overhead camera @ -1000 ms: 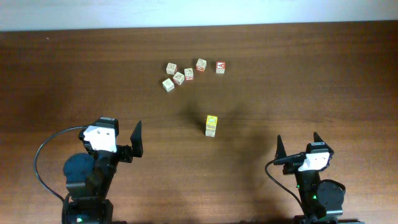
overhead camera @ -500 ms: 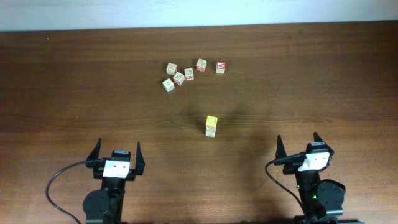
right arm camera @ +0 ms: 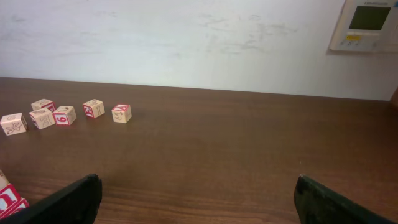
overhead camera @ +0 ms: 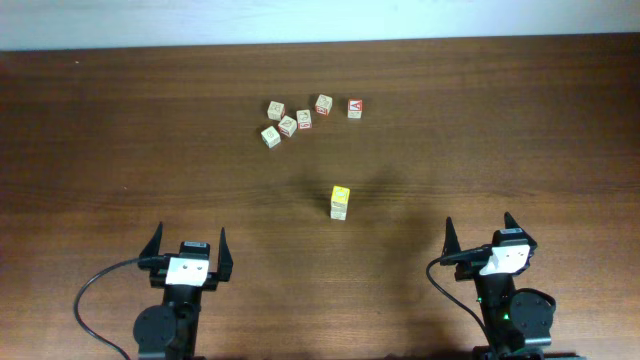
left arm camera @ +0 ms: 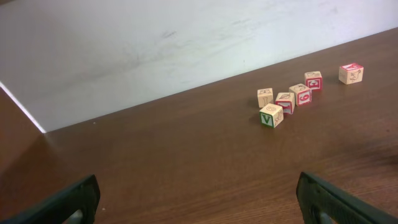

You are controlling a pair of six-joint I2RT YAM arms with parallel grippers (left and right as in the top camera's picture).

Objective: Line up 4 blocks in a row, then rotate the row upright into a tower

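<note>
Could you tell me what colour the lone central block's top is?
The block's top is yellow; clearest in overhead view.

Overhead, the faces of the cubes (overhead camera: 288,125) were too small to read, and whether the yellow block (overhead camera: 340,193) sat atop another was unclear. The right wrist view's corner cut off a red-lettered cube (right arm camera: 9,199); its top edge clipped a wall panel (right arm camera: 365,25).

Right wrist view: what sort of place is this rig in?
Probably an indoor lab or office room: a dark wooden table against a plain white wall, with a wall-mounted control panel, thermostat-like, at upper right.
</note>
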